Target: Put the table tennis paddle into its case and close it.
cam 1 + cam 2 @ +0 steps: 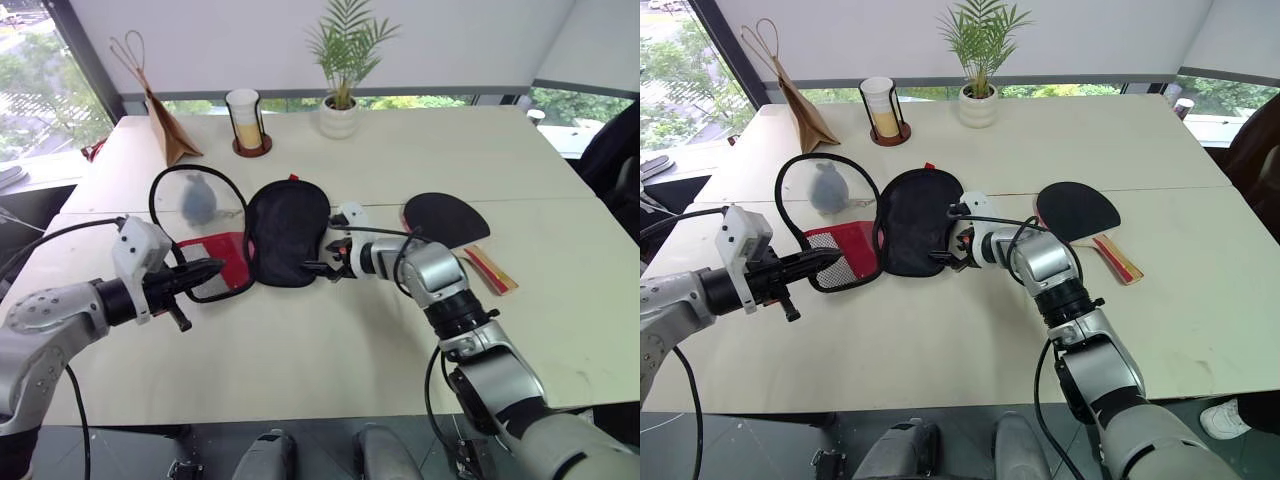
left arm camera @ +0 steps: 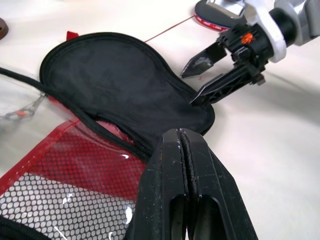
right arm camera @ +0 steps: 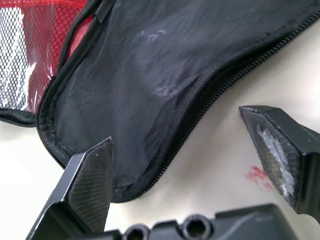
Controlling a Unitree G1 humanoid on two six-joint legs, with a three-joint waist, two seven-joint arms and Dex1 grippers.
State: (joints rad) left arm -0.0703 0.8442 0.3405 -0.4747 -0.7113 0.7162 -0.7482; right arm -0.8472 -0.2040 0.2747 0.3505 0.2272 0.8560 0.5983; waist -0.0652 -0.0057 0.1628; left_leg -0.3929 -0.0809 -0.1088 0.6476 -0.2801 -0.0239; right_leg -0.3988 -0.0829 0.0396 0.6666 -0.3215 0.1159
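Observation:
The case [image 1: 288, 232] lies unzipped and spread flat on the table, black lining up, with its red mesh panel [image 1: 215, 258] to the left. The black rim of its other half rings a grey-blue thing. The table tennis paddle [image 1: 445, 217] lies black face up to the right of the case, its handle [image 1: 490, 268] pointing toward the near right. My left gripper [image 1: 215, 268] is shut, its tips well above the red mesh; I see no fabric between them. My right gripper [image 3: 185, 160] is open, straddling the case's near right edge.
At the back of the table stand a potted plant [image 1: 339, 117], a cup in a dark holder [image 1: 245, 120] and a brown paper bag [image 1: 170, 130]. A seam crosses the table [image 1: 560, 200] behind the paddle. Bare tabletop lies in front of the case.

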